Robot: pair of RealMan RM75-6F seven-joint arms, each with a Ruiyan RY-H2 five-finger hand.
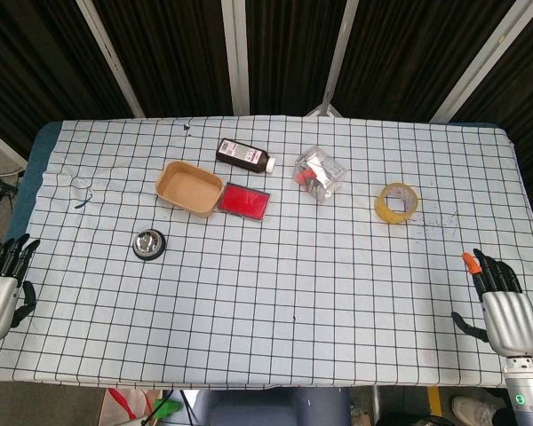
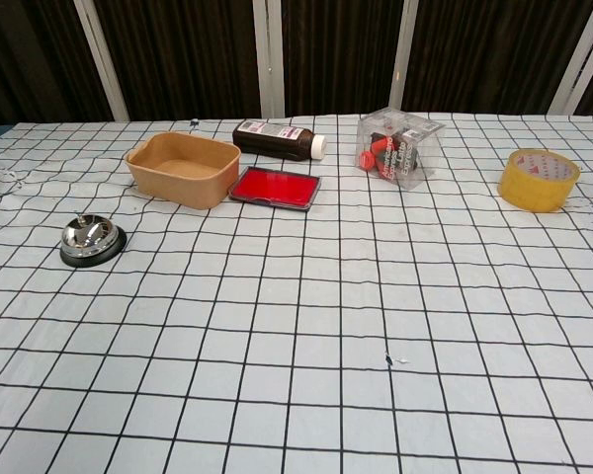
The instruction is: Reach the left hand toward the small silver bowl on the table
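The small silver bowl is seen left of centre, untouched; the left hand and right hand are held empty at the lower corners, fingers extended, slightly apart.

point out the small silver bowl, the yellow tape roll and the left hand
small round silver bowl on a black base (image 2: 92,239), chest view, on its shiny top
yellow tape roll (image 2: 539,180), chest view, on its outer side wall
left hand (image 1: 2,284), head view, on the silver back of the hand

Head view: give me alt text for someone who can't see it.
The left hand is held up open at the table's near left edge, apart from the small silver bowl on the checked cloth. Beyond lie a tan tray, red pad, dark bottle, clear box and yellow tape; the right hand is held up near right.
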